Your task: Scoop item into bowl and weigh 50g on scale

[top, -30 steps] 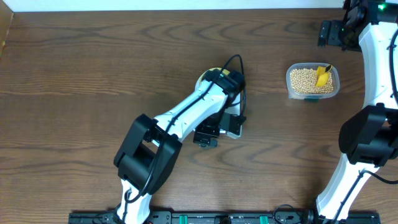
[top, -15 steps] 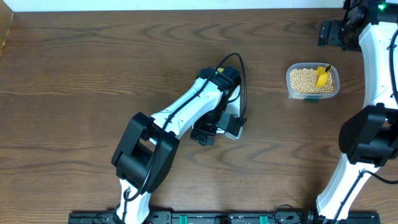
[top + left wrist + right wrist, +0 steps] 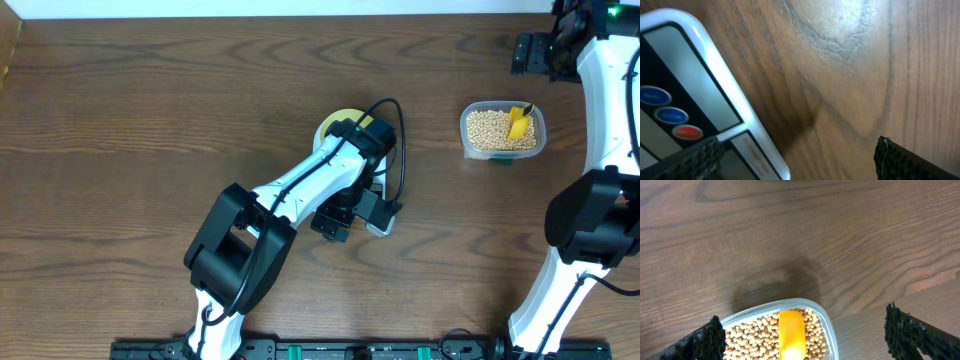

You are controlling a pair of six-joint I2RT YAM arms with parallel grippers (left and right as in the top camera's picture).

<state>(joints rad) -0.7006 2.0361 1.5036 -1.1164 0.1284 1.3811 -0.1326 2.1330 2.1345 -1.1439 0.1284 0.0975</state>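
- Left fingers (image 3: 892, 160) — spread wide, holding nothing, low over the scale (image 3: 690, 75) beside its buttons (image 3: 671, 116).
- Right fingers (image 3: 705, 340) — wide too, empty, above the tub (image 3: 826, 325) at the counter's (image 3: 150, 100) far right.
- Beans (image 3: 755, 337) all lie in that tub, the scoop (image 3: 791, 332) on them.
- Bowl (image 3: 337, 121) sits at the scale's far end, mostly hidden; no beans show in it.
- Scooping and weighing look yet to do.

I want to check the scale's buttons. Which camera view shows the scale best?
The left wrist view: the scale fills its left side, with blue and red buttons clear. Overhead, the left arm covers most of it. The right wrist view shows none of it.
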